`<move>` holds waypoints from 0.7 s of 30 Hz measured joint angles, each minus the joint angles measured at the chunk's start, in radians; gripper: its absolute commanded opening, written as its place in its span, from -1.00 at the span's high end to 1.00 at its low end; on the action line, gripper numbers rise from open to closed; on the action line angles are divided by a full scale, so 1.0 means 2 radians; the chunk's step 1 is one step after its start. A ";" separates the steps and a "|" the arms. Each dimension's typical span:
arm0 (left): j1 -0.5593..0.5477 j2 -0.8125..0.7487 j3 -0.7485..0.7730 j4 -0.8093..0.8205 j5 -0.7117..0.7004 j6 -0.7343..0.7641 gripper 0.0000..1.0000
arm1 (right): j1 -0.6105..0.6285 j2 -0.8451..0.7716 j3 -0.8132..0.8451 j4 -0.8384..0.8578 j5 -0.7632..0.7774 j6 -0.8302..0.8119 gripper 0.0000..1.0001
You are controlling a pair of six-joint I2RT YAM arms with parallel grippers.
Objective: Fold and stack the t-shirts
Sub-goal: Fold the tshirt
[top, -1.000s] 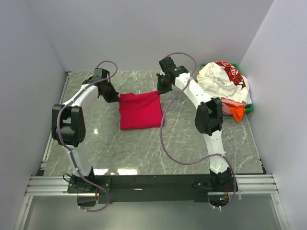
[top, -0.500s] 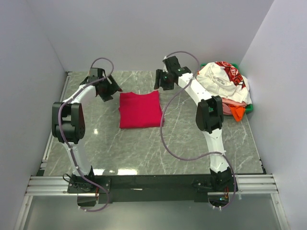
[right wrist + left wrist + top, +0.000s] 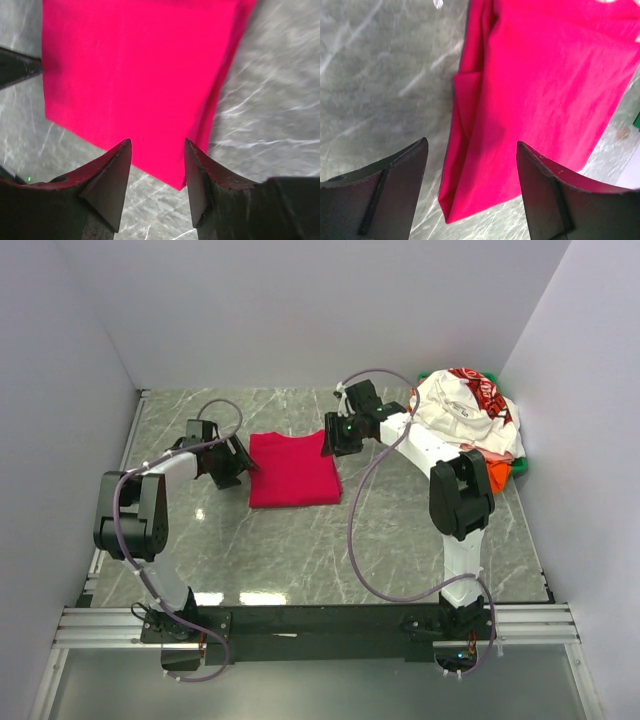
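A crimson red t-shirt [image 3: 293,469] lies folded into a flat rectangle on the marble table [image 3: 400,530]. My left gripper [image 3: 241,465] is at its left edge, open and holding nothing. In the left wrist view the red t-shirt [image 3: 545,85] lies beyond the left gripper [image 3: 471,142], its folded edge and near corner showing between the spread fingers [image 3: 395,185]. My right gripper [image 3: 329,442] hovers at the shirt's far right corner, also open. In the right wrist view the right gripper [image 3: 157,145] is above a corner of the red t-shirt [image 3: 135,75].
A green basket [image 3: 521,468] at the far right holds a heap of t-shirts: a white one with red-and-black print [image 3: 462,405] on top, orange cloth [image 3: 496,476] and pink cloth [image 3: 478,457] beneath. White walls close in the table on three sides.
Both grippers were shut on the red shirt's far corners and have opened and let go. The shirt has settled flat. The left gripper has moved nearer along the shirt's left edge.
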 measured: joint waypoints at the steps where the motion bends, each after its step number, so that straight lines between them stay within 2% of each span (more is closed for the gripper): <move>1: 0.000 -0.004 -0.007 0.005 0.003 0.002 -0.51 | 0.002 -0.004 -0.010 0.004 -0.005 -0.001 -0.05; 13: 0.000 -0.013 -0.059 0.076 0.035 0.007 -0.48 | 0.013 0.011 -0.039 0.008 -0.058 -0.009 0.00; 21: 0.000 0.008 -0.061 0.125 0.042 0.006 -0.33 | 0.013 0.061 -0.039 -0.012 -0.055 -0.019 0.04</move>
